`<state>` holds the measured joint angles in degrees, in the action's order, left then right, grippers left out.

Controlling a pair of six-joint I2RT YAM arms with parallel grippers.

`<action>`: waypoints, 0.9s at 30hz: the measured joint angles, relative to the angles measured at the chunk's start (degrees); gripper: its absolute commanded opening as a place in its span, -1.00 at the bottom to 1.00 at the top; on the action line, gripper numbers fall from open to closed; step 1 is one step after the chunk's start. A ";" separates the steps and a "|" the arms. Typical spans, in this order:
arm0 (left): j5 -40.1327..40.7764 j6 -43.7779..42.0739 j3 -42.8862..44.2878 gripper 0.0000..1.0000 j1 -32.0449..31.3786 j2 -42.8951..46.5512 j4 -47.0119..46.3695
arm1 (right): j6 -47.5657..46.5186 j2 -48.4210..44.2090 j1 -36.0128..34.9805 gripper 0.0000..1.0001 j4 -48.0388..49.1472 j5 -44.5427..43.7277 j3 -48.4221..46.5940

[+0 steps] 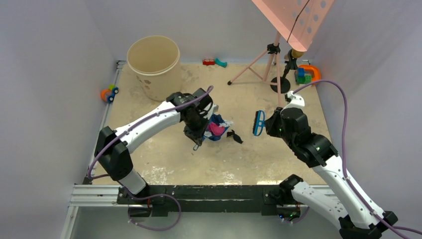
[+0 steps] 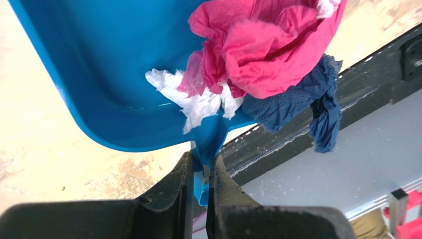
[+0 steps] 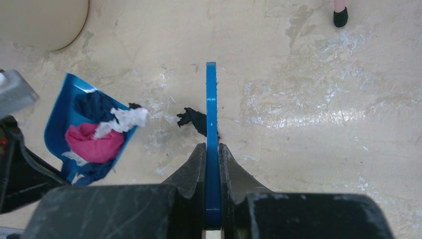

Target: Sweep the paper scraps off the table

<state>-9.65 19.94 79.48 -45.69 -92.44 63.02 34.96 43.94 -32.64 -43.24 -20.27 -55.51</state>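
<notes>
Both jaws clamped, left on dustpan [image 2: 99,74], right on brush [image 1: 258,123], well off table [image 1: 249,159] edges

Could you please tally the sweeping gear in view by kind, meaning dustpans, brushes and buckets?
Blue dustpan: 1, gripped by the left hand
Blue hand brush: 1, gripped by the right hand
Beige bucket: 1, standing on the table
Total: 3
</notes>
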 measured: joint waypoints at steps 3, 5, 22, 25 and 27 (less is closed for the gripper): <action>-0.87 -0.72 5.05 -1.00 3.56 -0.02 4.55 | -0.02 -0.46 0.00 -1.00 -0.02 0.11 0.02; -1.11 -1.53 9.90 -1.00 6.01 -0.33 7.85 | -0.02 -0.83 0.00 -1.00 0.00 0.28 0.02; -16.85 -2.43 43.25 -1.00 32.17 -13.64 18.62 | -0.81 -1.75 0.04 -1.00 -0.28 1.79 -0.37; -19.91 -0.68 45.46 -1.00 35.01 -15.34 17.81 | -1.16 -1.75 0.04 -1.00 -0.74 1.81 -0.98; -22.45 1.09 47.52 -1.00 36.63 -16.52 16.65 | -1.22 -1.73 0.04 -1.00 -0.96 1.88 -1.16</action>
<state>-32.10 21.04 127.00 -9.06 -108.97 79.68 33.74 42.22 -32.60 -44.21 -18.39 -56.66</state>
